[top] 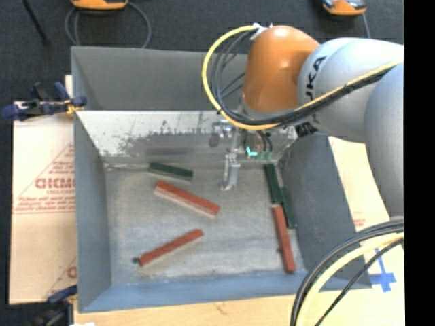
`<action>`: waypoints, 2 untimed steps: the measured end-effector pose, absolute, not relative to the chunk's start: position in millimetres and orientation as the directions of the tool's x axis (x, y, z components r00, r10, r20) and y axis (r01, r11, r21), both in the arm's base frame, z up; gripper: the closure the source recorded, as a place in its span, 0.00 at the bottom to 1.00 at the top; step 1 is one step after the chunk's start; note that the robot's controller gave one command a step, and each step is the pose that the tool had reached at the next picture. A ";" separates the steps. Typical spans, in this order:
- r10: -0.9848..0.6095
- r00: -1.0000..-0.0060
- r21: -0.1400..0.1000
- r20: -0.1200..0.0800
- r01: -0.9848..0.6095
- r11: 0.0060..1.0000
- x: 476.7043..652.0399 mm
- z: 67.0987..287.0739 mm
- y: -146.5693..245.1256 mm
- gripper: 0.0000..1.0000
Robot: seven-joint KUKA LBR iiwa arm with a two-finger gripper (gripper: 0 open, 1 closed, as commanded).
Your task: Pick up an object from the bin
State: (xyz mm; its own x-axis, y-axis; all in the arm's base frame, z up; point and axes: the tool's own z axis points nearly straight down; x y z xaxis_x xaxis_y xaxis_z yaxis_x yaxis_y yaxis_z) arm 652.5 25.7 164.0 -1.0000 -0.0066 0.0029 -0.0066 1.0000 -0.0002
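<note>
Dark green bar (275,190) top end hidden behind tool (233,174).

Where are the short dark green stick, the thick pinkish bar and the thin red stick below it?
Short dark green stick (170,170): camera view, its middle.
Thick pinkish bar (186,200): camera view, its middle.
Thin red stick (169,247): camera view, its middle.

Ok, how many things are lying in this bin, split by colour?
Red sticks: 3, front, middle, pale along one edge, by the right wall
Dark green sticks: 2, near the back wall, by the right wall
Total: 5
</note>
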 end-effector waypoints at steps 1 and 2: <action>0.122 -0.992 0.001 0.005 0.122 0.992 606.6 66.4 37.1 0.00; 0.123 -0.992 0.002 -0.005 0.123 0.992 610.0 71.3 36.7 1.00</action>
State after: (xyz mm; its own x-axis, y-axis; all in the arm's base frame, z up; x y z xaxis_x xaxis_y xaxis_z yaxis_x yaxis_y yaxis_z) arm 610.0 36.7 71.3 -0.9925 0.1225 -0.0047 0.1225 0.9925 0.0019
